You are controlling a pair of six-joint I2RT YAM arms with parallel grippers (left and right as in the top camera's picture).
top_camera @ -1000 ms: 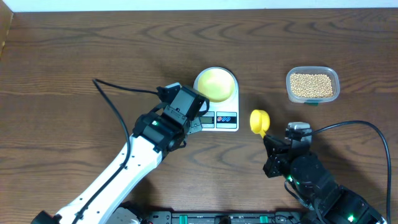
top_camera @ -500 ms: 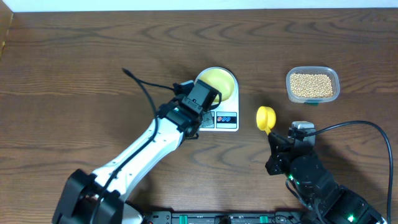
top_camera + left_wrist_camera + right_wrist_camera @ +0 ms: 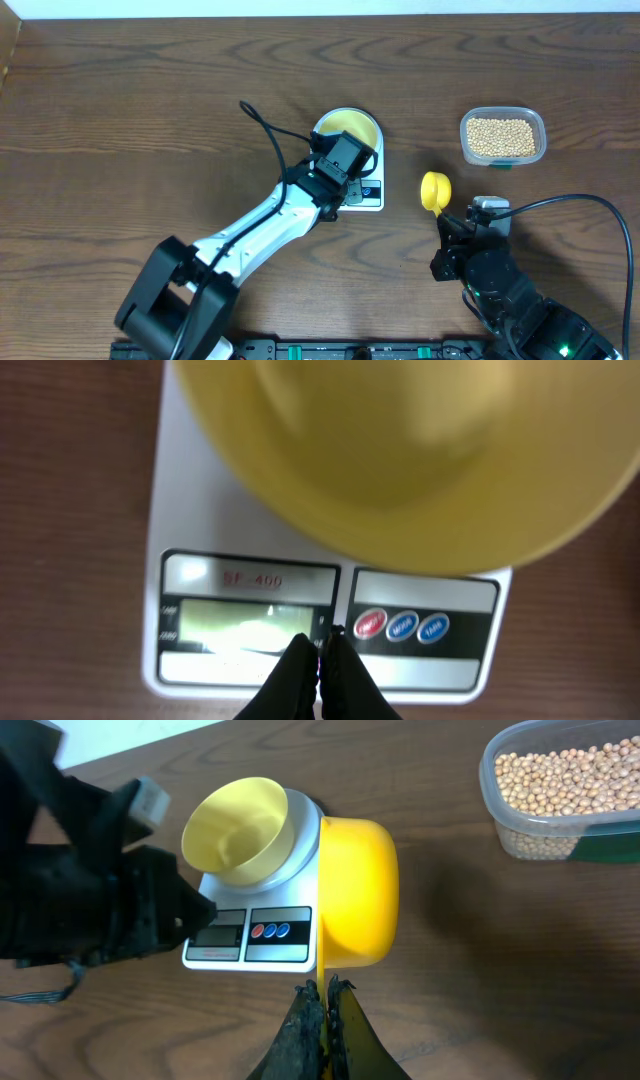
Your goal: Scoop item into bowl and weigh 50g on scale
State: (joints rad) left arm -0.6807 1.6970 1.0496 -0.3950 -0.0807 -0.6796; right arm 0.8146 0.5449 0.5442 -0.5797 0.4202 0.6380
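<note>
**Wooden counter [image 3: 150, 80]: press risk**

Left fingers [image 3: 310, 670], pressed together, hover over the scale [image 3: 200, 510] display beneath the bowl [image 3: 400, 450]. Right fingers [image 3: 312, 1015] clamp the scoop [image 3: 358, 890], and the beans [image 3: 502, 136] lie in their tub [image 3: 541, 124]. Pressing hard could jolt the bowl.

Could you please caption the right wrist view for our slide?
Right gripper holding yellow scoop beside the scale, empty bowl on top.

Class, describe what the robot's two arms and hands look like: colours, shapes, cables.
The left arm has a white link with black joints; the right arm is mostly black. Each carries a looping black cable. Both the left hand and right hand have slim, tapering black fingers.
</note>
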